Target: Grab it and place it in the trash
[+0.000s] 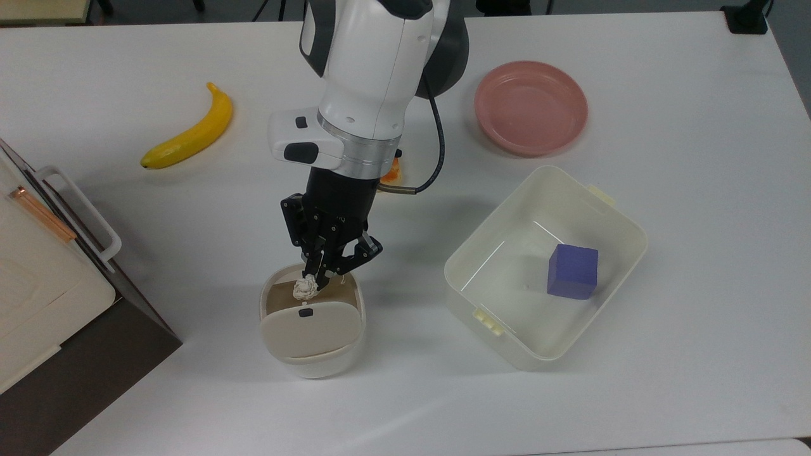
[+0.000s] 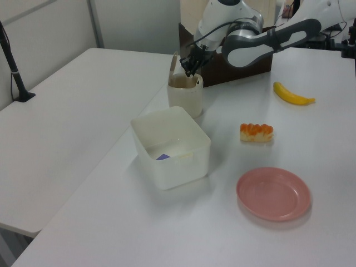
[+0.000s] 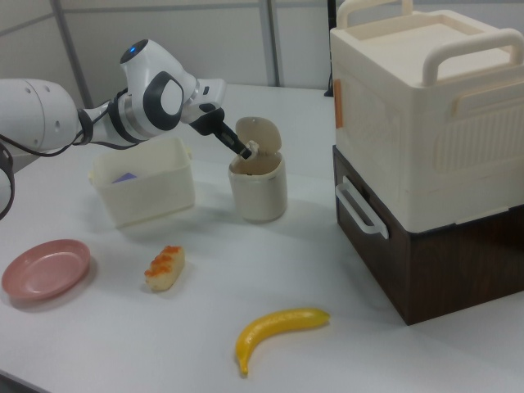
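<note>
A tiny crumpled off-white paper wad (image 1: 305, 288) hangs pinched at the tip of my gripper (image 1: 315, 278), which is shut on it. The wad sits right over the open mouth of the small cream trash bin (image 1: 312, 354), whose beige swing lid (image 1: 310, 328) with a dark button is tilted up. In the right view my gripper (image 3: 246, 151) reaches from the right view's left, holding the wad (image 3: 253, 148) just above the bin (image 3: 258, 194) and in front of its raised lid. In the left view my gripper (image 2: 189, 65) hovers over the bin (image 2: 185, 97).
A cream rectangular tub (image 1: 507, 316) with a purple block (image 1: 573, 271) stands to the top view's right of the bin. A bread loaf (image 2: 256, 132), a pink plate (image 1: 531, 107) and a banana (image 1: 189, 137) lie further back. A white-and-brown cabinet (image 1: 44, 304) fills the top view's left edge.
</note>
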{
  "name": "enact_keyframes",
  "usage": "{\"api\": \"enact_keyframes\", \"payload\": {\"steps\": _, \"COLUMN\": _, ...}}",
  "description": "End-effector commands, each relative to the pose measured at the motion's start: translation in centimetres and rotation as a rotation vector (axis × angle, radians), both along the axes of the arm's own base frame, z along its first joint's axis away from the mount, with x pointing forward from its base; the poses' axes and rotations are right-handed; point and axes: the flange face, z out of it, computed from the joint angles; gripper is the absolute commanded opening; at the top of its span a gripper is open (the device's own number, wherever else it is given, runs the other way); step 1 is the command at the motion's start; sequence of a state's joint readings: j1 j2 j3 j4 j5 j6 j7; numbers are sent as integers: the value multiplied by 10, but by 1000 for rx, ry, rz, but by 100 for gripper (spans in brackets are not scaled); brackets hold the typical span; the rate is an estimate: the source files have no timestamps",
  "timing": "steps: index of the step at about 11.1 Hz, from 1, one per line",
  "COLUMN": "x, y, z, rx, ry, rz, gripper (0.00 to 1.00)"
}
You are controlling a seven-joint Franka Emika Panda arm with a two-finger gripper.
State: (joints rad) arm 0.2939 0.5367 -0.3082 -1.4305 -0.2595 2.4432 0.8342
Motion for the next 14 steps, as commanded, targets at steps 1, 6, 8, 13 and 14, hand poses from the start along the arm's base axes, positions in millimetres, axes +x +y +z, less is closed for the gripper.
{"api": "enact_keyframes", "payload": {"steps": 1, "x": 0, "y": -2, "z": 14, "rx": -1, "ry": -34, "rz": -16, "gripper": 100}}
{"api": "enact_keyframes", "payload": {"steps": 6, "x": -10, "y": -6, "z": 39, "rx": 18, "ry": -40, "rz": -19, "gripper": 100}}
{"api": "enact_keyframes", "payload": {"steps": 8, "x": -35, "y": -18, "z": 52, "rx": -28, "ry": 35, "rz": 92, "gripper": 100}}
{"api": "enact_keyframes", "payload": {"steps": 13, "x": -114, "y": -50, "z": 123, "rx": 25, "ry": 445, "rz": 469, "gripper": 100}}
{"api": "enact_keyframes", "payload": {"steps": 14, "x": -138, "y": -71, "z": 155, "rx": 65, "ry": 464, "rz": 437, "gripper": 100}}
